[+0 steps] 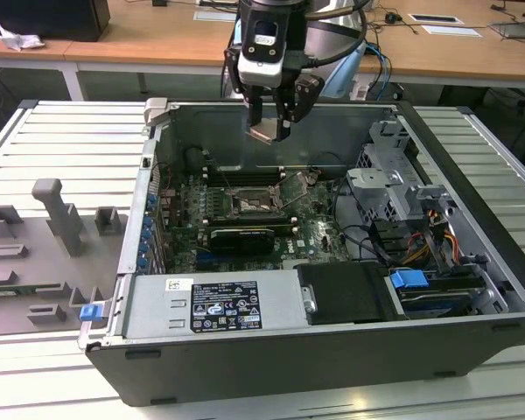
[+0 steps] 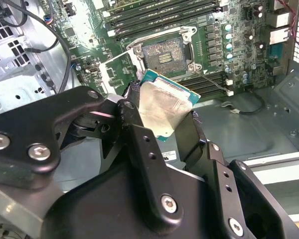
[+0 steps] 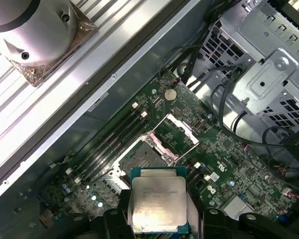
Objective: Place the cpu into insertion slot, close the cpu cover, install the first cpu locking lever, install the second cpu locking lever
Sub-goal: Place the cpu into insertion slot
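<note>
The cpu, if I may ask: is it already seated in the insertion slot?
No, the gripper holds the cpu clear of the bare insertion slot.

The black gripper (image 3: 158, 225) clamps the small square silver-topped cpu (image 3: 157, 204). Mid-frame, the shiny silver metal cpu cover (image 3: 164, 148) stands open.

Exterior view high over case (image 1: 332, 354), both wrist views close above socket (image 2: 165, 55) (image 3: 145, 157)

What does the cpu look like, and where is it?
Look at the big open computer case. Above its green board hangs the robot's black hand, shut on the cpu. It is a small flat square with a dull silver top and a teal rim, held in the air, unlike the parts fixed to the board.
</note>
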Motion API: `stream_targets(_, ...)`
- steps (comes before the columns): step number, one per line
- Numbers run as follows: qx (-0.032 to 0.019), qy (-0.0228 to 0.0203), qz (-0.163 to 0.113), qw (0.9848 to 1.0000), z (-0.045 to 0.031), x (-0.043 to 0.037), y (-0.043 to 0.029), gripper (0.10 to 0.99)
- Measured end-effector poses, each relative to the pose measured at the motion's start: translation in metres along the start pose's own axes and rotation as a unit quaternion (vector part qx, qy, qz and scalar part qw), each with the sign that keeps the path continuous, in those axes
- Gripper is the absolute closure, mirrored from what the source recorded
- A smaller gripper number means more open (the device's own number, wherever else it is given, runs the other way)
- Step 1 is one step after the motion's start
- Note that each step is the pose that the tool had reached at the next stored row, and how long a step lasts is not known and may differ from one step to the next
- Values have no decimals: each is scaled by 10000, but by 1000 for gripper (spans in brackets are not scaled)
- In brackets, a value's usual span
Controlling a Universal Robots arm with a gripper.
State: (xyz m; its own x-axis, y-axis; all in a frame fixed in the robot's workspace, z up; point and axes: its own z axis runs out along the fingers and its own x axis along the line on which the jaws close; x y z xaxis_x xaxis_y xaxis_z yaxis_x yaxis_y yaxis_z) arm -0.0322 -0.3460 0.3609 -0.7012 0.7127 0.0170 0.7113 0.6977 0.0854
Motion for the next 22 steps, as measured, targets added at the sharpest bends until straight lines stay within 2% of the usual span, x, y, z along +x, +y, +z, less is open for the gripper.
stream_targets(9, -1, -18, 184, 9998, 2, 0, 0, 561)
stream_targets(22, -6, -43, 481, 9988, 5, 0, 0, 561)
